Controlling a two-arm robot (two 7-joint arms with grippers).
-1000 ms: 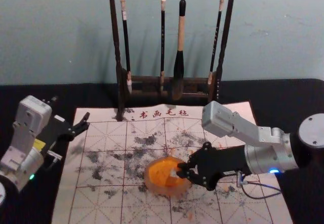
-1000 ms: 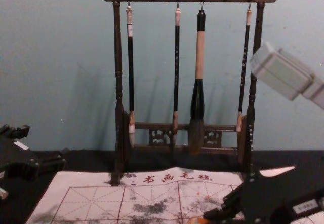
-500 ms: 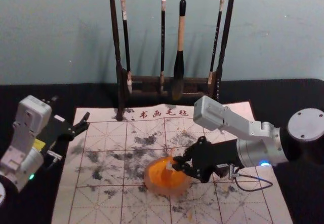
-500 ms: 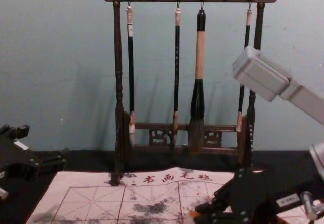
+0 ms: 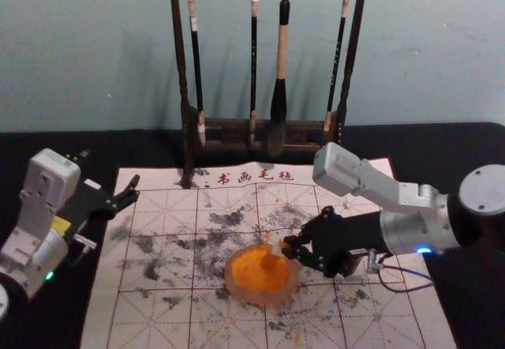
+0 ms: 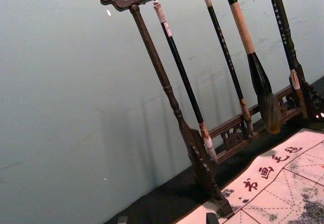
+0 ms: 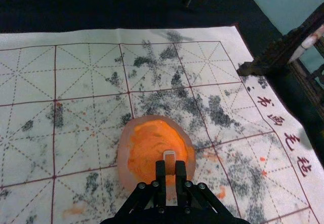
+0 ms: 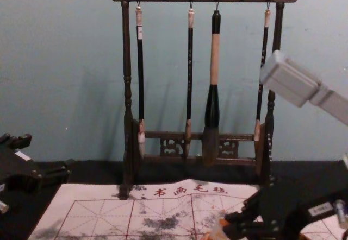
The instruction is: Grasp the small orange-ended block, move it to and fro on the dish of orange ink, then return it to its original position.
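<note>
The right gripper (image 5: 289, 247) reaches in from the right, its fingertips above the far right part of the round dish (image 5: 234, 286). It is closed on the small block (image 5: 277, 248) – the right wrist view has the block pinched between the two fingers, both touching its sides, with its end poking out beyond the tips. In the head view the block sits just to the left of those tips, over the dish's far right side, pale with some orange on it. Whether its lower end touches the orange ink (image 5: 256, 268), I cannot tell.

The dish rests on the grid-lined mat (image 5: 162, 215), which is blotched with dark marks and a few orange spots. The left gripper (image 5: 136, 189) is parked at the mat's far left edge, its fingers apart with nothing between them. At the far side stands the dark rack (image 5: 181, 57) – four brushes (image 5: 281, 57) hang from it.
</note>
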